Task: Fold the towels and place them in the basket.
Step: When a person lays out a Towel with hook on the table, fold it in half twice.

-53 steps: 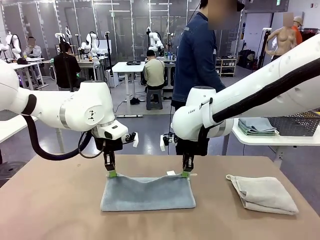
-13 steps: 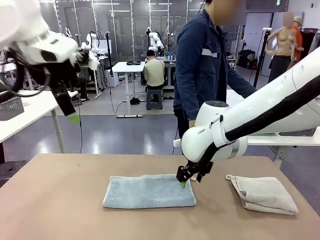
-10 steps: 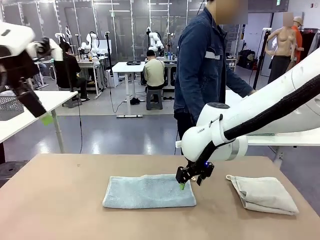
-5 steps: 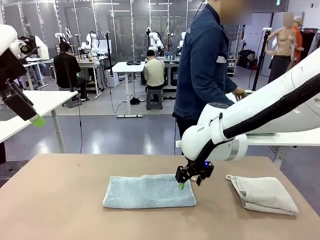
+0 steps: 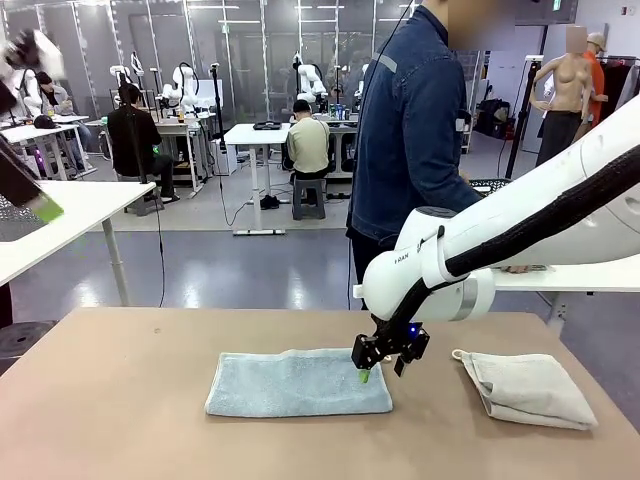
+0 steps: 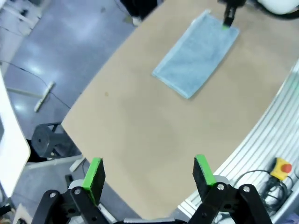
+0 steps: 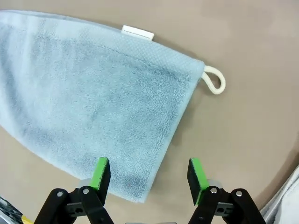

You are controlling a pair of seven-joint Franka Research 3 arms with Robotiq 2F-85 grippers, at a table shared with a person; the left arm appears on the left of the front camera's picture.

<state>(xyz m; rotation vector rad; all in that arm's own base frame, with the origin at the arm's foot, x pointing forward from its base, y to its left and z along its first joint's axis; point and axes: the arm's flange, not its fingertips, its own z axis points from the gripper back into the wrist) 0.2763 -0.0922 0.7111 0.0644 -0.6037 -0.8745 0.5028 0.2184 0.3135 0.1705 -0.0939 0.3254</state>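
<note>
On the table [image 5: 120, 400] the pale blue-grey towel [image 5: 298, 382] lies folded once, the beige towel [image 5: 528, 388] folded to its right, neither basketed yet, while my right gripper [image 5: 378, 357] hovers wide and empty over the blue one's corner and my left gripper [image 6: 148, 173] hangs wide and empty well apart.

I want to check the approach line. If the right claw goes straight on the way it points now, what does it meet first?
Probably the near right corner of the blue-grey towel: the open right claw straddles that edge. One finger would likely land on bare table; height is unclear.

Bare tabletop [image 5: 110, 400] left of blue-grey towel [image 5: 297, 384]
</note>
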